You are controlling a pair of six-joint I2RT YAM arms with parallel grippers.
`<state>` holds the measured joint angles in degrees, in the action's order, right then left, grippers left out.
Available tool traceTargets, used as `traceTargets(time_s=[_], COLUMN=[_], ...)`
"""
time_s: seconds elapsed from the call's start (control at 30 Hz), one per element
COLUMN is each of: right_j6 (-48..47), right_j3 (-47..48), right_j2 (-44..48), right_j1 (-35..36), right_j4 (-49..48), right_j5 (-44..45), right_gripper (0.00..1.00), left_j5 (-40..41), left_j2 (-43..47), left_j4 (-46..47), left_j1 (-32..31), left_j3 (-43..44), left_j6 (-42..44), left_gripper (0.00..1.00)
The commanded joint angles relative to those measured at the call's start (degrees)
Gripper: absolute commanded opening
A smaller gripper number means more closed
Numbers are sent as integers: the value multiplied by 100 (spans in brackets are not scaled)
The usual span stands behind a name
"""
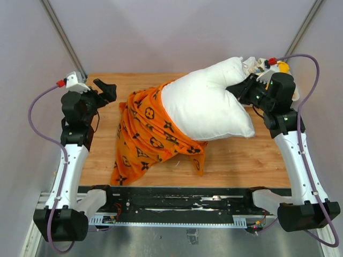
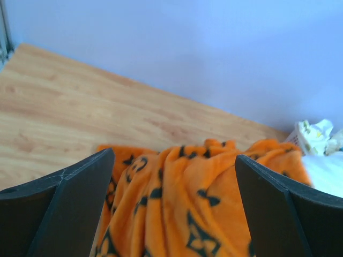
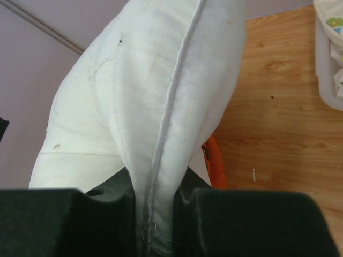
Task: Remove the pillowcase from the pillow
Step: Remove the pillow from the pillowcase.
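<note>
The white pillow (image 1: 209, 107) lies across the right half of the wooden table (image 1: 241, 158), its right end lifted. Its lower left part is still inside the orange pillowcase (image 1: 147, 134), which is bunched toward the table's left. My right gripper (image 1: 239, 92) is shut on the pillow's right seam edge; the right wrist view shows the pillow (image 3: 144, 101) pinched in the gripper (image 3: 156, 227), with a sliver of pillowcase (image 3: 215, 166) behind. My left gripper (image 1: 110, 90) stands open just left of the pillowcase, holding nothing. In the left wrist view the pillowcase (image 2: 182, 198) lies beyond the spread fingers (image 2: 64, 206).
A white floral-print cloth (image 1: 256, 64) and something yellow (image 1: 283, 67) sit at the table's back right corner, behind my right arm. The floral cloth (image 2: 313, 136) also shows in the left wrist view. Walls close in the back and both sides.
</note>
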<state>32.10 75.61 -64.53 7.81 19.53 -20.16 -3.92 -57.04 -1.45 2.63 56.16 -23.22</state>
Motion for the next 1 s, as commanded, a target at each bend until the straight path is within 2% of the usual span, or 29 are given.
traceTargets(time_s=[0.0,0.2,0.37,0.43,0.47,0.53,0.57,0.6,0.73,0.9,0.97], right_j6=[346,316,310,307,304,284,268,258,267,1032,1177], right_j3=[97,350,267,234,226,250,273,304,663,1774,2200], right_j2=[265,4,2,7,10,16,27,33,18,-462,-612], right_j1=[-442,-476,-474,-474,-474,-490,-510,-535,-887,-1929,-2139], right_j4=[-709,-652,-679,-685,-683,-681,-680,-674,-593,-863,-864], right_j5=[702,408,452,452,452,452,452,452,278,-912,-999], right_gripper=[1,1,1,1,1,1,1,1,1,1,1], left_j5=[-42,-1775,-1729,-1803,-1842,-1829,-1685,-1519,-508,308,668], left_j2=[-391,-780,-1019,-1095,-1155,-1315,-1397,-1466,-1532,-1422,-1319], left_j4=[-156,1212,1606,1908,2053,2180,2147,2073,1644,1105,907], left_j1=[-39,-75,-186,-184,-184,-184,-184,-184,-81,631,872], left_j3=[-573,-1697,-2432,-2671,-2769,-2849,-2830,-2778,-2386,-1689,-1405], left_j6=[-200,-965,-954,-1016,-1061,-1088,-1110,-1098,-1015,-940,-868], left_gripper=[99,99,98,88,78,42,20,9,1,0,0])
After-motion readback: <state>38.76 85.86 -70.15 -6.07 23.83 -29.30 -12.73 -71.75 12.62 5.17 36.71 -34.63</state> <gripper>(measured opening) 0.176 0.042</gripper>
